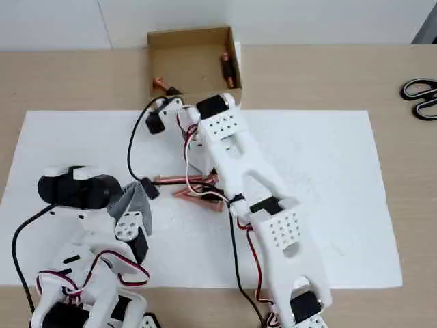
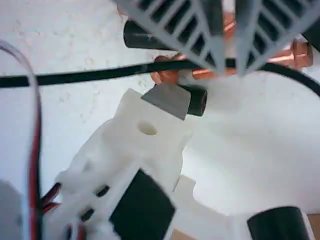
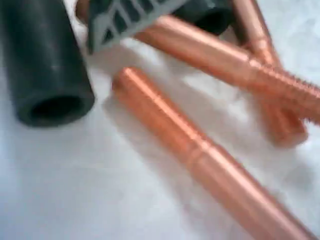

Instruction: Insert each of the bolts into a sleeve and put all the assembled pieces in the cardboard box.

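- Two copper-and-black pieces (image 1: 229, 72) lie in the cardboard box (image 1: 191, 33) at the far side of the table (image 1: 68, 75). One is along the box's right wall and the other is in its near left corner.
- Several loose bolts (image 1: 194, 186) lie crossed in a small heap on the white paper (image 1: 328, 171). The heap is partly under the right arm (image 1: 235, 160), which stretches from the near edge towards the box.
- My right wrist camera sees the heap close up. A black sleeve (image 3: 47, 65) lies on the paper just beside one copper bolt, with its open end facing the lens. More bolts cross behind them.
- My left wrist camera shows the right gripper (image 2: 170, 100) down at the heap, with its grey tip right by a black sleeve. I cannot tell whether it is clenched or released.
- The left gripper (image 1: 143, 195) sits at the left side of the heap, pointed at it. A black cable (image 2: 75, 77) runs across just beyond it. I cannot tell whether this one is clenched or released either.
- Scissors (image 1: 420, 96) lie on the bare table at the right edge, apart from the paper.
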